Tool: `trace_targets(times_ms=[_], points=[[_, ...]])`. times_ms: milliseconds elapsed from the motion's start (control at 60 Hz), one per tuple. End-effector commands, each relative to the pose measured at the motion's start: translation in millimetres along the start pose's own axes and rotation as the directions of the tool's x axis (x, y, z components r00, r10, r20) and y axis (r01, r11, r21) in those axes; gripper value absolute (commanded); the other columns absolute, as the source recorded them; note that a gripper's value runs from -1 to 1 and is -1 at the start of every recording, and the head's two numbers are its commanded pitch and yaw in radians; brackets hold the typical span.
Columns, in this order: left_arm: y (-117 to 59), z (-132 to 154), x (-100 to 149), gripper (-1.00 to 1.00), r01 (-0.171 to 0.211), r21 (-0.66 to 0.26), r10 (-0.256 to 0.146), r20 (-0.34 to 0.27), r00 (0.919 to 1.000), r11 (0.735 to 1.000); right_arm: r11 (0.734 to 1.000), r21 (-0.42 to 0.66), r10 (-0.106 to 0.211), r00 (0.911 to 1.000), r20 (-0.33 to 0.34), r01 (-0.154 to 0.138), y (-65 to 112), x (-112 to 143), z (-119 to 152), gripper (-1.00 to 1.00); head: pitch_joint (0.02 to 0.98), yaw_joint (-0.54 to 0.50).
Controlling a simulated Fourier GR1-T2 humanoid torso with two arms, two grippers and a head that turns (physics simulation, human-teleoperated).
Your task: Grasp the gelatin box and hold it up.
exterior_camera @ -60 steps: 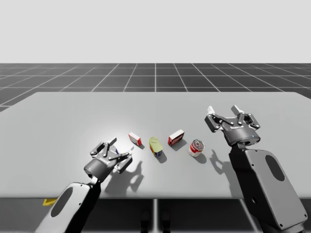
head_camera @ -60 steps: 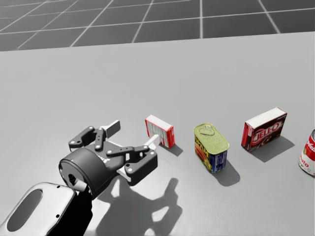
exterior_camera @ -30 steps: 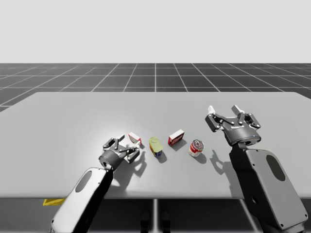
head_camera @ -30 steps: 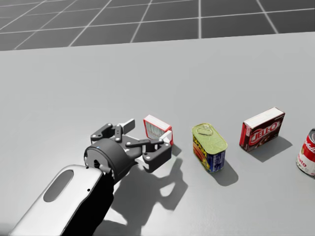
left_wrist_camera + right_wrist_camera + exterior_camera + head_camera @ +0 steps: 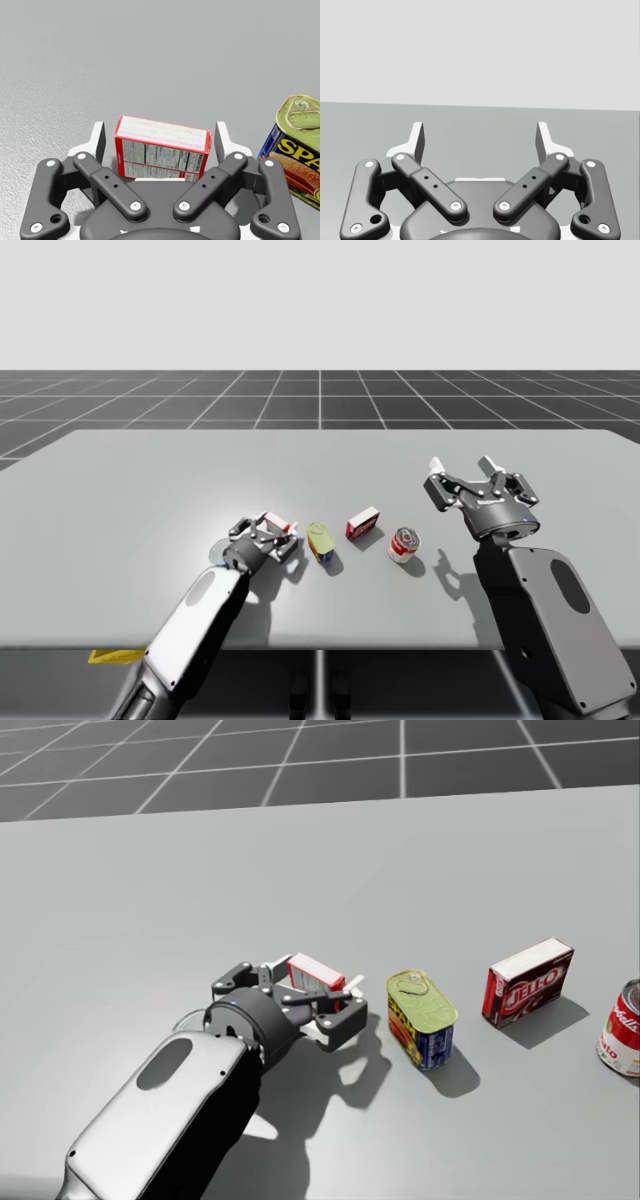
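A small red-and-white box (image 5: pixel 278 526) (image 5: pixel 318 975) stands on edge on the grey table (image 5: pixel 150 490). My left gripper (image 5: pixel 268 537) (image 5: pixel 312 992) reaches around it from the near side. In the left wrist view the box (image 5: pixel 162 150) sits between the fingers of the left gripper (image 5: pixel 160 134), with a narrow gap on each side, so the gripper is open. My right gripper (image 5: pixel 460 470) (image 5: pixel 480 134) hangs open above the table at the right, with nothing between its fingers.
To the right of the small box lie a blue tin with a yellow top (image 5: pixel 320 540) (image 5: pixel 420 1018) (image 5: pixel 295 145), a dark red box (image 5: pixel 362 524) (image 5: pixel 528 982), and a red-and-white can (image 5: pixel 404 543) (image 5: pixel 622 1028). The tin is close beside the left gripper.
My left arm has reached forward and right, and its open fingers now stand on either side of the small red-and-white box. The right arm has stayed put. My head has turned slightly.
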Motion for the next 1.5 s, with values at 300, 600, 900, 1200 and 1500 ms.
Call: trace_targets(times_ms=[300,600,900,1200,1500], points=[[0.5,-4,-11,0.95,0.005,-0.002,-0.005,-0.025,0.9997,1.000,1.000,-0.003,0.001,1.0000,0.003,-0.001,-1.4,1,0,-1.00,0.644,0.17],[-2.4,-3,-14,0.96,0.008,-0.013,-0.009,-0.028,0.9996,1.000,1.000,-0.005,-0.001,1.0000,0.002,0.001,-2.7,0,1,-1.00,0.487,0.17],[-9.4,3,-4,0.99,0.004,-0.016,-0.004,0.008,1.0000,1.000,1.000,-0.001,0.002,1.0000,0.005,-0.002,-2.9,-1,2,-1.00,0.461,0.16],[-16.5,20,40,0.98,0.046,-0.033,-0.043,0.089,0.9951,0.998,1.000,0.000,0.007,1.0000,0.007,-0.007,-2.7,0,2,-1.00,0.452,0.17],[-13.3,34,105,0.98,0.093,-0.023,-0.085,0.222,0.9713,0.995,1.000,0.005,0.012,0.9999,0.011,-0.012,-3.7,0,2,-1.00,0.440,0.15]])
